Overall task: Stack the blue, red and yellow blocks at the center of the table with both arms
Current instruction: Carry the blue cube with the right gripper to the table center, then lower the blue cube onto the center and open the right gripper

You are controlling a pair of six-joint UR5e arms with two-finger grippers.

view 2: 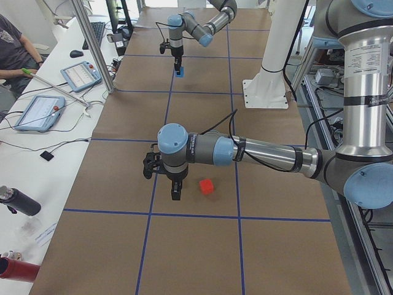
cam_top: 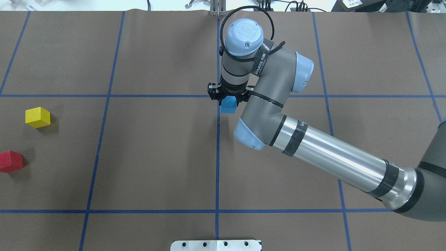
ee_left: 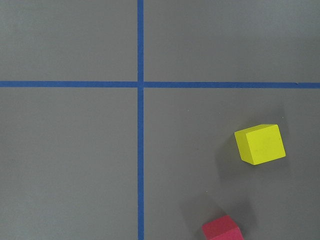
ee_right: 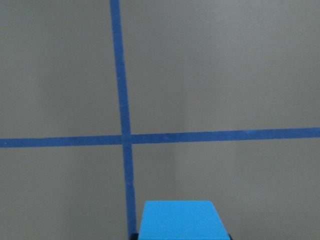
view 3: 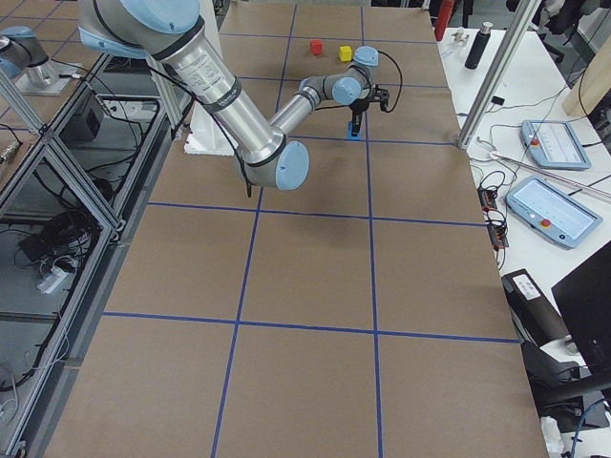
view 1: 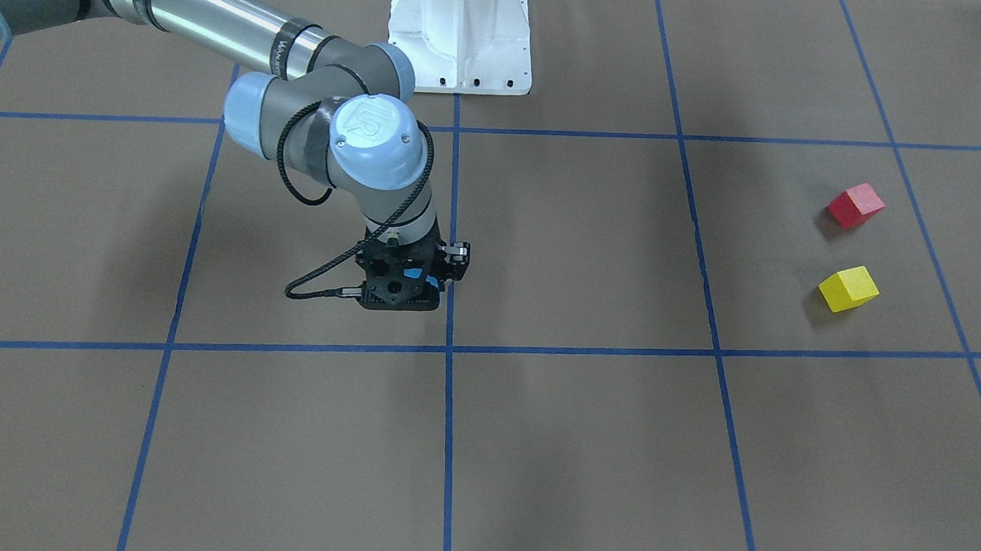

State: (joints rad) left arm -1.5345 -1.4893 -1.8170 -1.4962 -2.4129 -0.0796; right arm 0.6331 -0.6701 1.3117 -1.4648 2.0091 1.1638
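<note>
My right gripper (cam_top: 229, 101) is shut on the blue block (cam_top: 228, 107), low at the table's middle, just beside the central crossing of tape lines (cam_top: 218, 96). Whether the block touches the table (cam_top: 156, 157) I cannot tell. The right wrist view shows the block's top (ee_right: 180, 220) at the bottom edge. The yellow block (cam_top: 37, 117) and the red block (cam_top: 11, 161) lie apart on the table's left end. The left wrist view looks down on the yellow block (ee_left: 260, 144) and the red block (ee_left: 222, 230) and shows no fingers. My left gripper (view 2: 176, 192) shows only in the exterior left view, raised beside the red block (view 2: 207, 187); open or shut I cannot tell.
The white pedestal base (view 1: 459, 42) stands at the robot's edge of the table. Beyond the far edge runs a white bench with tablets (view 2: 37, 110), a person (view 2: 15, 52) seated at it, and metal frame posts (view 2: 92, 43).
</note>
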